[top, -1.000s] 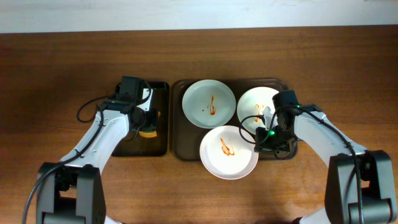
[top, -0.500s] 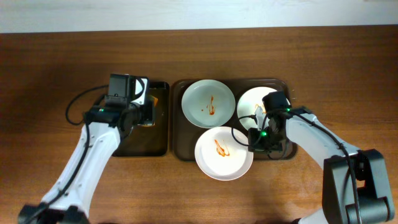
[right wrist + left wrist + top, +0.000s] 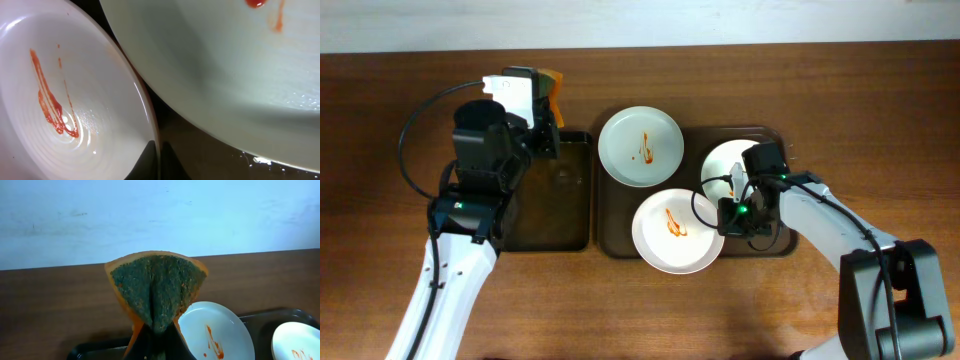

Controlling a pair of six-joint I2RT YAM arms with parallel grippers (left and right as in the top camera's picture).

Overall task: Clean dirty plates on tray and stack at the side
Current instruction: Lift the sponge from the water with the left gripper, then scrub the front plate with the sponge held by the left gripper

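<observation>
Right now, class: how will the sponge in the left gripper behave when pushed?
Probably soft and floppy: the left gripper pinches the sponge into a fold. Its green face looks rough, so it likely drags rather than slides.

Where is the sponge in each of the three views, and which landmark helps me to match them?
Overhead: the sponge, upper left, above the black tray in the picture.
Left wrist: centre, green side facing the camera, pinched by the left hand.
Right wrist: not in it; the right hand grips the front plate at its rim.
Landmark: the pale green plate, lower right of the sponge in both views that show it.
</observation>
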